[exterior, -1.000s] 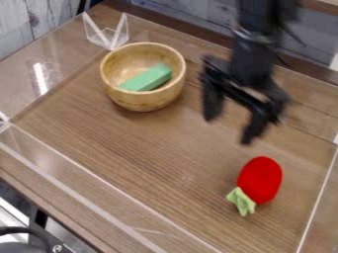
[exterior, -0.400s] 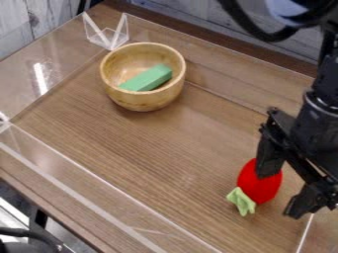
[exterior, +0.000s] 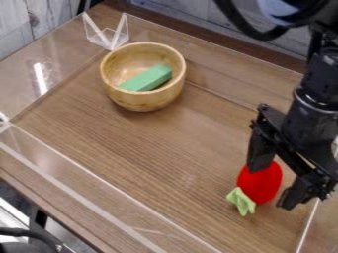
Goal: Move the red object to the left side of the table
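Gripper (exterior: 284,178) is spread wide over the red fruit (exterior: 260,185), lower right of the frame. Looks like the lining-up-for-the-grab step to me; next move's gotta straddle it, then squeeze before heading left.

dark robot arm angled down from the upper right, its fingers (exterior: 283,188) spread open

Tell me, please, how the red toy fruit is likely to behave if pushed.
The red toy fruit looks rounded and smooth, so it would probably roll, perhaps in a curve because it is longer than wide. The pale green leafy end may well catch on the table and slow it.
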Robot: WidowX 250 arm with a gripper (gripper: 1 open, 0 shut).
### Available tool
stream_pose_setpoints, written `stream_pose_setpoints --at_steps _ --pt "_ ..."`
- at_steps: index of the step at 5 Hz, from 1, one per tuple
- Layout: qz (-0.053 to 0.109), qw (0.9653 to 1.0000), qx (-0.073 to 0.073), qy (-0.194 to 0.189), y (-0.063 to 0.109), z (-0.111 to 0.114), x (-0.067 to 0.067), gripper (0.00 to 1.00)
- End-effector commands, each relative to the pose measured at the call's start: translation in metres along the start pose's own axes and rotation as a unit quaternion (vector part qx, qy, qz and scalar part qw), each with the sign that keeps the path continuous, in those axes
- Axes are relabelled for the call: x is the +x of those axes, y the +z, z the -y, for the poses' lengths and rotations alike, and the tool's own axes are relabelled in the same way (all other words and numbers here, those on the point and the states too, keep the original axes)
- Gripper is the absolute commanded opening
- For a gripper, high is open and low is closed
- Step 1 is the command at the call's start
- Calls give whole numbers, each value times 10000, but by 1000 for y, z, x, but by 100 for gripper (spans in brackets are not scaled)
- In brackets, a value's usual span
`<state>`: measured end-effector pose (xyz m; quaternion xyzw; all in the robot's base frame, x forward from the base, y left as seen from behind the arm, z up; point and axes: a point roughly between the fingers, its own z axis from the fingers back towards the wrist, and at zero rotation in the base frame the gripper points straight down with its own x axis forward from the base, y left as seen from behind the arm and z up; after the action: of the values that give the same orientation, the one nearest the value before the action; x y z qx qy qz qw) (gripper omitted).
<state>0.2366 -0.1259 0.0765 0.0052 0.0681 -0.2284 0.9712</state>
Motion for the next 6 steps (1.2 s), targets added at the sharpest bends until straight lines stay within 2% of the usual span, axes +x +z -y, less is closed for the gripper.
stream_pose_setpoints --at_steps 1,3,4,5,6 --pt "178 9995 37 271 5 -8 6 100" --pt "248 9996 122 63 11 -12 9 100" --pt "294 9991 93 300 18 -13 11 100" --pt "273 9983 50 521 20 -13 11 100" --pt "259 9990 42 350 8 -19 3 100"
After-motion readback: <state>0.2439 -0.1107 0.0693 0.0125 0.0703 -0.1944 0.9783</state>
